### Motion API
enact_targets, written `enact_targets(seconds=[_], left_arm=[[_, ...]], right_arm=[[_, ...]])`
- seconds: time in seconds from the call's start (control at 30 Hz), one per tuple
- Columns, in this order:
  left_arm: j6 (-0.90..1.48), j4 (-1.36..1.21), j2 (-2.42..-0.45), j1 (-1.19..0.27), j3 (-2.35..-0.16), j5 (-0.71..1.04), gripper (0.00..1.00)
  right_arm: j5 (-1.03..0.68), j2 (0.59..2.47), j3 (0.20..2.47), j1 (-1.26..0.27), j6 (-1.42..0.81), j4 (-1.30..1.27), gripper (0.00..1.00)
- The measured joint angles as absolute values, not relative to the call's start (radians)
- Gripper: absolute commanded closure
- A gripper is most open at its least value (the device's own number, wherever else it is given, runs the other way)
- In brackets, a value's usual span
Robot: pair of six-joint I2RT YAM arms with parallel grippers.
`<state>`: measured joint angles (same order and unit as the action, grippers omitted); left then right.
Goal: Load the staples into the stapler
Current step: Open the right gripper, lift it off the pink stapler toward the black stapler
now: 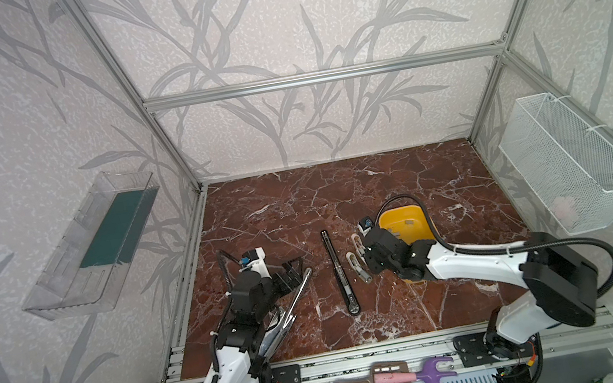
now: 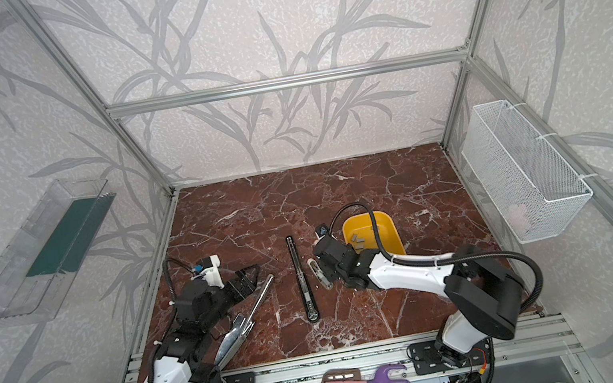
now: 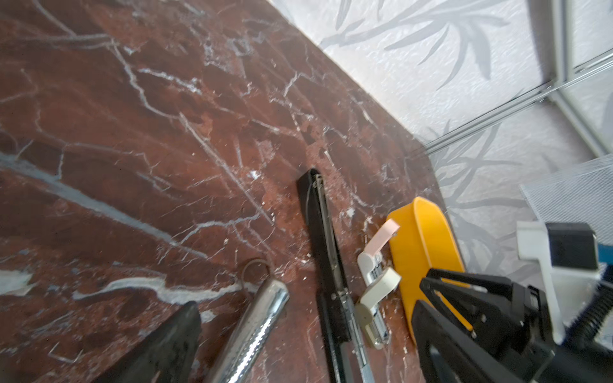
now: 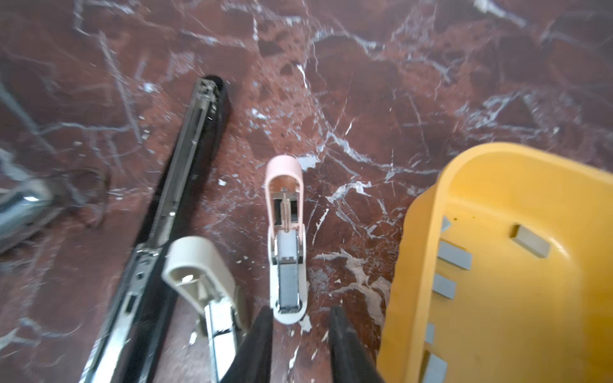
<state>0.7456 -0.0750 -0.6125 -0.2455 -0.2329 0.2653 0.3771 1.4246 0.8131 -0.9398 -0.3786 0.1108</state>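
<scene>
1. Three staplers crowd the near half of the marble table (image 1: pixel 339 195); its far half runs open to the back wall.
2. Staples (image 4: pixel 454 255) lie as grey strips inside the yellow tray (image 4: pixel 418 282), just beside the pink stapler (image 4: pixel 287 238), whose lid is swung open.
3. Right gripper (image 4: pixel 301 310) reaches low, its fingers apart on either side of that stapler's base end, gripping nothing.
4. Left gripper (image 1: pixel 294 268) hangs spread wide above the chrome tongs (image 1: pixel 293 298), near the table's left edge.
</scene>
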Motion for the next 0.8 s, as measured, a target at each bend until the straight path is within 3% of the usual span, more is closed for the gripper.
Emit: enact_targets(seconds=[0.17, 0.27, 0.5, 0.6, 0.8], left_arm=[[0.792, -0.036, -0.477, -0.249, -0.24, 0.194, 0.01], [0.804, -0.006, -0.4, -0.25, -0.248, 0.175, 0.01], [0.805, 0.026, -0.393, -0.25, -0.294, 0.214, 0.01], [0.812, 0.025, -0.446, -0.253, -0.294, 0.248, 0.01], [0.835, 0.021, -0.542, -0.253, -0.294, 0.299, 0.01]], right_arm=[[0.411, 1.238, 0.713, -1.09, -0.405, 0.101, 0.59], [0.41, 1.223, 0.672, -1.202, -0.427, 0.085, 0.57], [0.421, 1.348, 0.657, -1.407, -0.479, 0.037, 0.53], [0.426, 1.39, 0.652, -1.417, -0.504, 0.0, 0.48], [0.449, 1.52, 0.667, -1.415, -0.532, -0.083, 0.49]])
